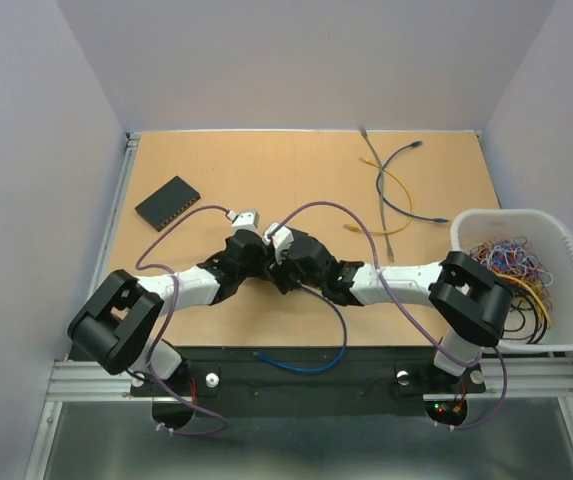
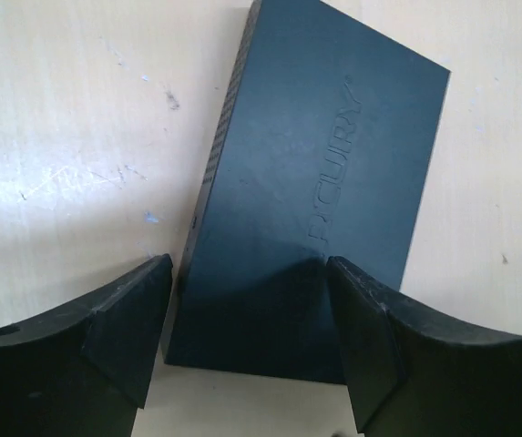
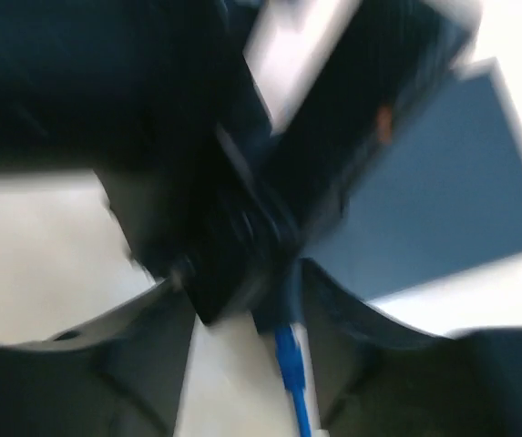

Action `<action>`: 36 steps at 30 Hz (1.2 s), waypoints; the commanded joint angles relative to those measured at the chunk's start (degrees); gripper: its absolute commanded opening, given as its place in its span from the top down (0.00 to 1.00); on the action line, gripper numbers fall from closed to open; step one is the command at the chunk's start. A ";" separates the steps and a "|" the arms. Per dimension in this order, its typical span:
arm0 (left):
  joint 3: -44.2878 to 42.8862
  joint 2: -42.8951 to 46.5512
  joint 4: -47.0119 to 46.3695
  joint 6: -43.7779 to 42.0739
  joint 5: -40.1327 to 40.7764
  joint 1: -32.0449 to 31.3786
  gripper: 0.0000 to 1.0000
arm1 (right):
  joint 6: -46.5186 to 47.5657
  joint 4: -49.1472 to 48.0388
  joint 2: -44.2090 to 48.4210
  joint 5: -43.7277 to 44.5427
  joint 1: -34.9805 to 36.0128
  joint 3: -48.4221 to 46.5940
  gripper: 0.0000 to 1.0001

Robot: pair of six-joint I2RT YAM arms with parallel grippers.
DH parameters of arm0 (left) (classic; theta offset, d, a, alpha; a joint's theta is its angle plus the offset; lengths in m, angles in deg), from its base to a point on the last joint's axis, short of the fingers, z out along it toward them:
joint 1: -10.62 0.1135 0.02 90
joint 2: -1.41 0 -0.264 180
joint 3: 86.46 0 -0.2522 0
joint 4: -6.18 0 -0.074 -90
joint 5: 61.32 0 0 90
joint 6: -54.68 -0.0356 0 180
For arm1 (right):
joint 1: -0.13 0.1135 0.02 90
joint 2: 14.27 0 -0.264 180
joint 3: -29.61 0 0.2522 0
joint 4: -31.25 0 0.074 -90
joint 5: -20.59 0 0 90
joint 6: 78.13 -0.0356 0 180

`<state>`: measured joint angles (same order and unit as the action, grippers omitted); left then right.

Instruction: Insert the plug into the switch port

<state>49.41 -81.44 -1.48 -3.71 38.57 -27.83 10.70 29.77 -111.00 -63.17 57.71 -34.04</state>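
Note:
The switch [image 1: 169,202] is a flat dark box lying at the table's middle. In the left wrist view the switch [image 2: 324,182] fills the middle, just ahead of my left gripper [image 2: 250,291], which is open and holds nothing. My left gripper [image 1: 236,232] and right gripper [image 1: 281,272] meet at the table's middle. The right wrist view is blurred. There the blue plug [image 3: 288,350] and its cable lie between the parted fingers of my right gripper [image 3: 247,291], close to the right one. The left arm's dark wrist blocks most of that view, with the switch [image 3: 443,200] beyond it.
The blue cable [image 1: 341,330] loops back over the table's near edge. Loose yellow, blue and grey cables [image 1: 391,190] lie at the back right. A white basket [image 1: 466,228] full of cables stands at the right edge. Purple arm cables arch over both arms.

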 commanded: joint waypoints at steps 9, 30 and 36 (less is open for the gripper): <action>-1.89 8.93 10.79 -2.79 -4.89 1.37 0.20 | 3.72 -10.86 11.73 16.07 0.25 -3.03 0.24; -15.50 47.34 45.41 -2.17 6.33 0.49 0.20 | -12.45 12.17 6.56 13.10 -35.26 -6.01 0.03; -11.38 52.79 39.71 -5.25 5.40 0.49 0.20 | -10.79 12.26 3.83 7.29 -35.26 -6.36 0.04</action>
<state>36.95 -29.39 37.81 -5.87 42.64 -27.18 -0.38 42.25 -106.36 -51.98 22.48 -37.04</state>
